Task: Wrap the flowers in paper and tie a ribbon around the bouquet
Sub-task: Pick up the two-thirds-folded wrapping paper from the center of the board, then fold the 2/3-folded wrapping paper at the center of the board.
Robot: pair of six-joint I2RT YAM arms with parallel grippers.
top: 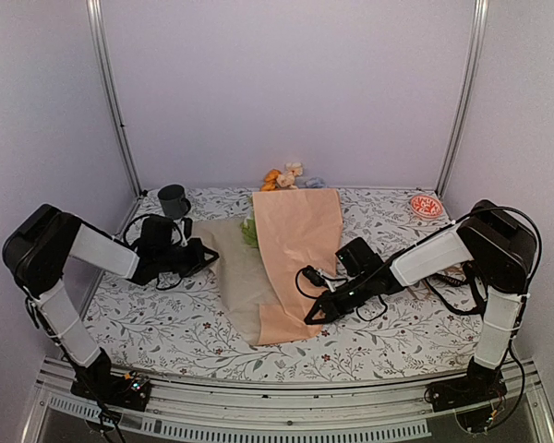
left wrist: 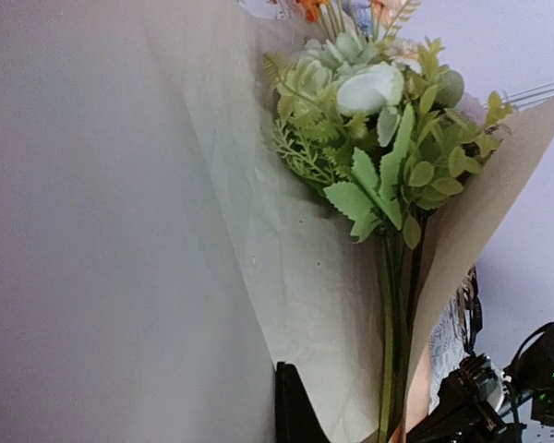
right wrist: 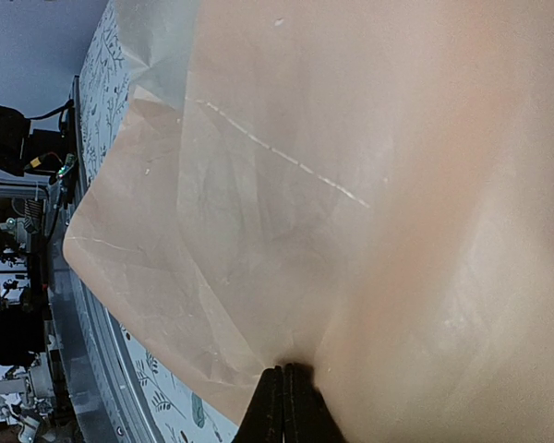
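Top view: the paper (top: 295, 235) lies mid-table with its right flap folded over the flowers (top: 284, 175), blooms out the far end, left flap pale and low. The left gripper (top: 206, 256) sits closed at the left flap's edge. The right gripper (top: 312, 317) is clamped on the near corner of the folded flap. Risk: the arms pull opposite ways and the sheet tears or slides off the bunch. Left wrist: stems (left wrist: 397, 314) and leaves lie in the open fold, with one finger (left wrist: 295, 406) dark at the bottom against the sheet. Can't tell if paper is actually between the pads. If it closed on nothing, the left flap won't come up and no cone forms. Right wrist: fingers (right wrist: 270, 415) pinched tight on the paper, creases fanning out from the tip. The bite looks shallow and could slip out under a lift. The ribbon isn't visible in any view, so I can't judge the tying step.
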